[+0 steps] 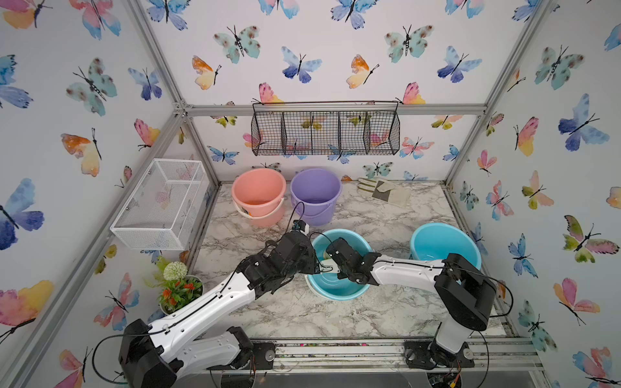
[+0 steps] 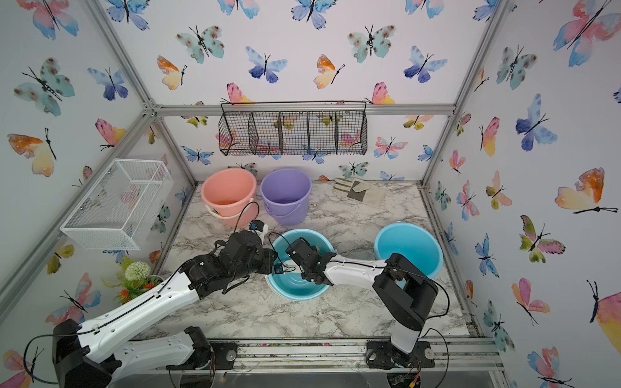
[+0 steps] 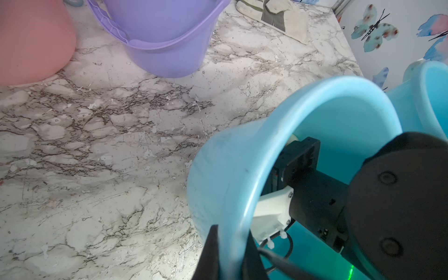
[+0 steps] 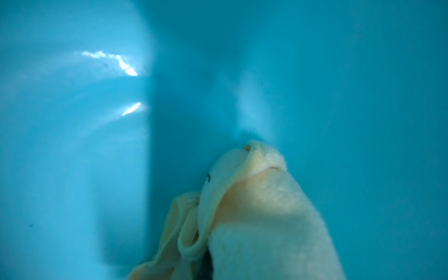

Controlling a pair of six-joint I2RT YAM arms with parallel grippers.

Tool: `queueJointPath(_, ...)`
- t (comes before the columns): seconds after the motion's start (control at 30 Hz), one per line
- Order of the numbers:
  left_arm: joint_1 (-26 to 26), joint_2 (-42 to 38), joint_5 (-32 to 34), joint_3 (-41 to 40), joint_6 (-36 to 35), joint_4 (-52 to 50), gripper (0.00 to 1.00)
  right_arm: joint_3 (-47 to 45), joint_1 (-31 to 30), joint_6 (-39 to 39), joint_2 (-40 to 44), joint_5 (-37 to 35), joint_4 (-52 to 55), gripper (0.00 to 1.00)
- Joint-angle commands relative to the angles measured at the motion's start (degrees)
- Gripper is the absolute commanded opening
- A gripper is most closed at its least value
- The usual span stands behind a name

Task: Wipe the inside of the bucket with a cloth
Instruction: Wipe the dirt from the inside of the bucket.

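Butterfly-papered walls are seen around a marble desk [image 1: 302,315]. The left pincer [image 3: 231,254] is clamped on the rim of the blue bucket [image 1: 339,289]. The right pincer [image 3: 300,152] is reached inside that bucket and closed on the cloth [image 4: 254,206], which is bunched over its tips and pressed against the inner wall. Behind the bucket a pink bucket [image 1: 265,218] and a purple bucket [image 1: 316,215] are stood; a second blue bucket [image 1: 443,242] is set beside it.

There is one pink bucket [image 1: 247,198], one purple bucket [image 1: 316,188] and two blue buckets [image 1: 337,291] [image 1: 443,242]. There is one glove [image 1: 386,194], one cloth [image 4: 257,218] and one flower pot [image 1: 178,290]. There are two wire baskets [image 1: 326,134] [image 1: 158,205].
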State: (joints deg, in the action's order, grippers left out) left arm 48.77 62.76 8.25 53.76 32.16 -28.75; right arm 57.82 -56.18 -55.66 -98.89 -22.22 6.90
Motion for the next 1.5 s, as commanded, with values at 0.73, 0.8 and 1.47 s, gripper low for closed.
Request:
queueJointPath(0.73,0.60,0.25,-1.03,0.15,-1.50,2.69,0.00,14.98,0.11,9.57,21.06,-2.94,38.52,0.02)
queueJointPath(0.8,0.53,0.30,-0.83,0.03,-1.49,2.74,0.00,16.94,0.11,11.30,20.95,-1.70,43.09,0.02)
queueJointPath(1.47,0.62,0.51,-2.72,1.66,-0.91,3.20,0.00,11.70,0.11,15.87,9.64,8.57,46.54,0.02)
